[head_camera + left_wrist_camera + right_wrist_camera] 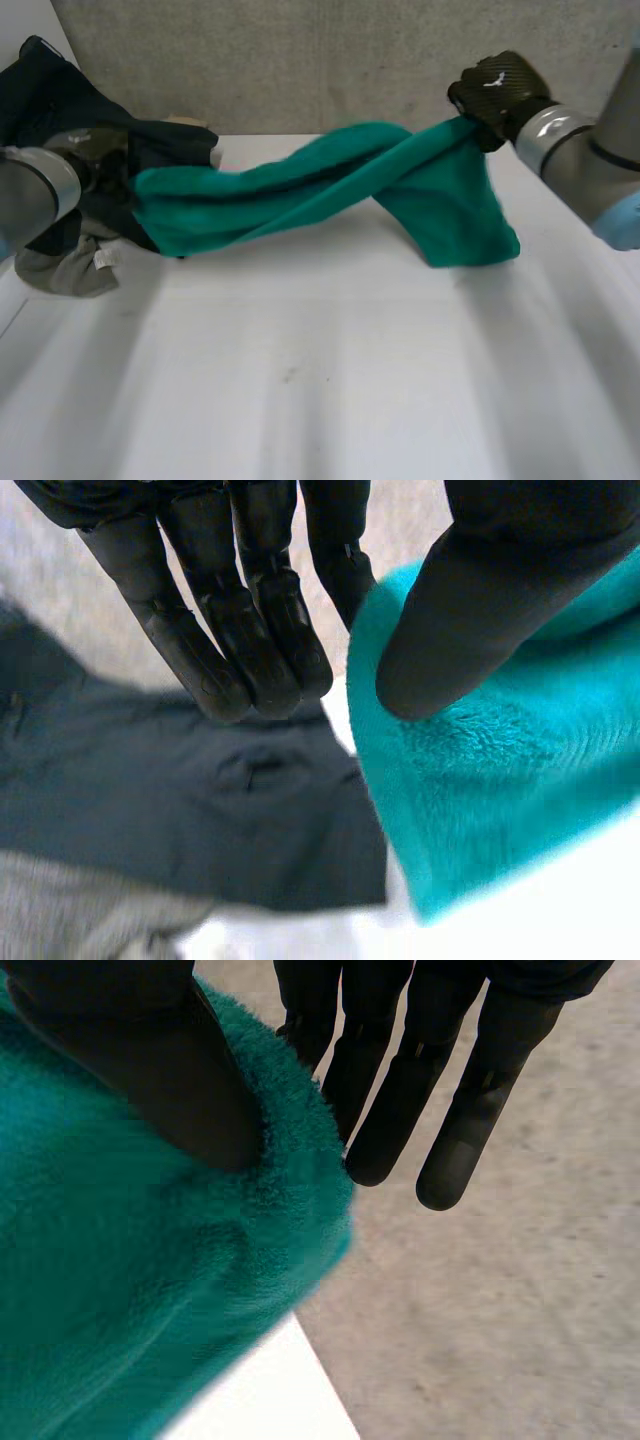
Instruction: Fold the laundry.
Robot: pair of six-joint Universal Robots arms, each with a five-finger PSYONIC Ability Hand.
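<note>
Your right hand has its thumb pressed onto the plush of the green towel, with straight fingers behind the edge, so it is clamped on that end. It holds the end raised above the far-right corner of the table. Your left hand does the same at the other end: the thumb is on top, the fingers are straight behind, and the cloth is nipped between them. That end is held up at the table's far-left edge, right against a dark garment that lies over a grey garment in the pile.

Between the hands the towel hangs in a rope with a twist about midway. Its right part fans down to touch the table, while its left part is held bunched above the surface.

I'd judge that the step in hand is to open the towel flat before any fold:
- Take the twist out first by turning one wrist against it, not by pulling harder, because tension would only tighten the rope.
- Move the left end away from the pile toward the open middle of the table, so the dark garment does not trail along.
- Both pinches look shallow and near the edge, and plush of this kind may creep out of them, so move slowly and level the two hands.
- Then lay the towel down from its hanging edge toward you.
</note>
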